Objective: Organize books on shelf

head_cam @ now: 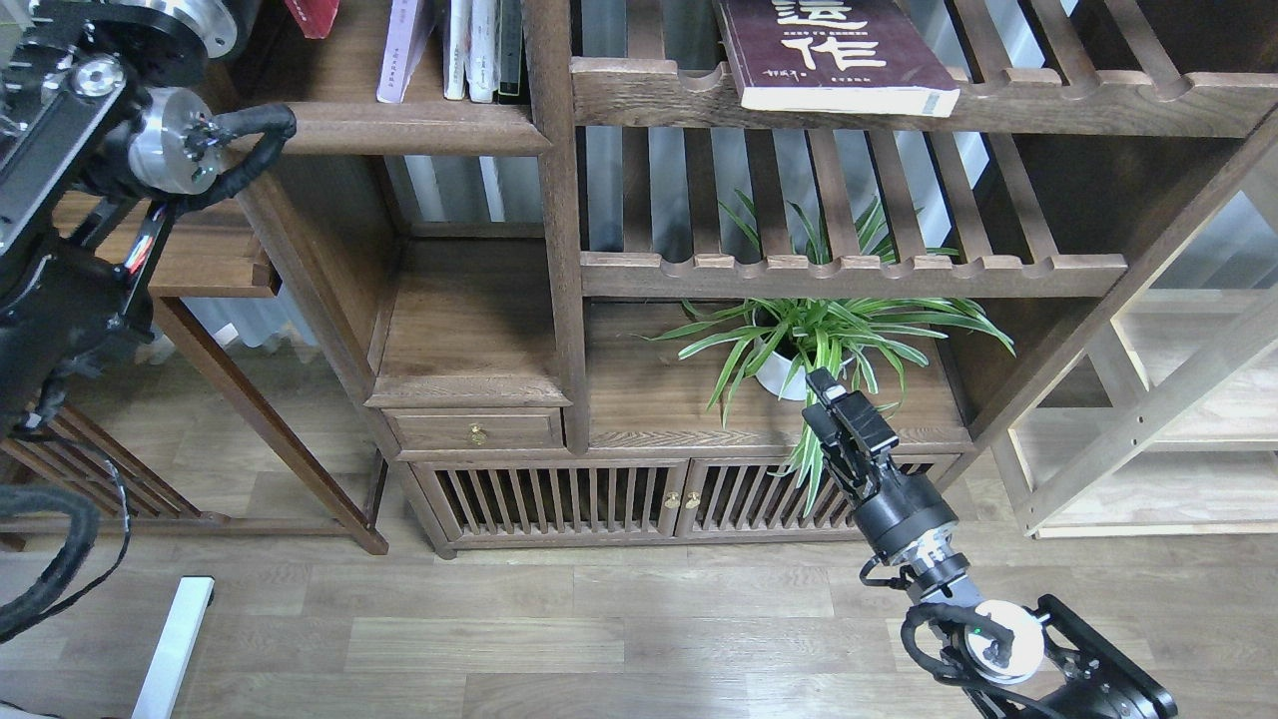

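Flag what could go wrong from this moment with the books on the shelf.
The red book is nearly out of view at the top edge, so its seating on the shelf cannot be checked. The maroon book overhangs the slatted rack's front rail and might slide off. The right gripper sits in front of the plant leaves and could snag them.

Walnut bookcase (559, 330) ahead of me, slatted racks (849, 270) with scalloped rails, small brass-knobbed drawer (477, 429), slatted cabinet doors (559, 499), potted spider plant (814, 335), grey-brown plank floor (559, 629), pale wooden frame (1158, 419) at right, dark side table (200, 270) at left.
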Action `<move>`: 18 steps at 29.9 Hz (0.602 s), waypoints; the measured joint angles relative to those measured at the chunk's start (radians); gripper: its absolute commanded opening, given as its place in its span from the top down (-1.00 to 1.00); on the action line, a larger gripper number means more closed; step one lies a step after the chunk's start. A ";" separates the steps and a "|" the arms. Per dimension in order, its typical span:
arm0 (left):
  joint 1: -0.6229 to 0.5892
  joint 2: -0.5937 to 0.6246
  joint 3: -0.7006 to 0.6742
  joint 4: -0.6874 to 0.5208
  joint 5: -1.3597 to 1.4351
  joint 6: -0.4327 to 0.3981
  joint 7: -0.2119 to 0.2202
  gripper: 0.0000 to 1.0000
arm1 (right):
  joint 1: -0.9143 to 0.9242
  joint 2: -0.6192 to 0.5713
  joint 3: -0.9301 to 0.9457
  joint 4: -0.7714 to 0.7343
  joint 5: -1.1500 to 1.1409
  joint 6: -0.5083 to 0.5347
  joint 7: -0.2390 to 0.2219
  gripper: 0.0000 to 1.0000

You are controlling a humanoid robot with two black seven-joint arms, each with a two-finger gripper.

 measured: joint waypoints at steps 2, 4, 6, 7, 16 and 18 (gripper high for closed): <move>-0.024 -0.001 0.025 0.052 -0.031 -0.027 -0.033 1.00 | 0.000 -0.001 0.002 0.000 0.000 0.000 0.000 -0.53; -0.053 -0.003 0.055 0.113 -0.069 -0.061 -0.070 1.00 | 0.000 -0.001 0.003 0.000 0.000 0.000 0.000 -0.53; -0.081 -0.011 0.092 0.169 -0.103 -0.084 -0.101 1.00 | 0.000 -0.001 0.005 0.000 0.000 0.000 0.000 -0.52; -0.097 -0.017 0.113 0.197 -0.119 -0.090 -0.114 1.00 | 0.000 -0.001 0.006 0.000 0.000 0.000 0.000 -0.52; -0.180 -0.032 0.189 0.368 -0.190 -0.153 -0.164 1.00 | 0.003 -0.001 0.010 0.001 0.001 0.000 0.000 -0.52; -0.180 -0.035 0.192 0.374 -0.190 -0.156 -0.165 1.00 | 0.003 -0.001 0.011 0.002 0.001 0.000 0.000 -0.52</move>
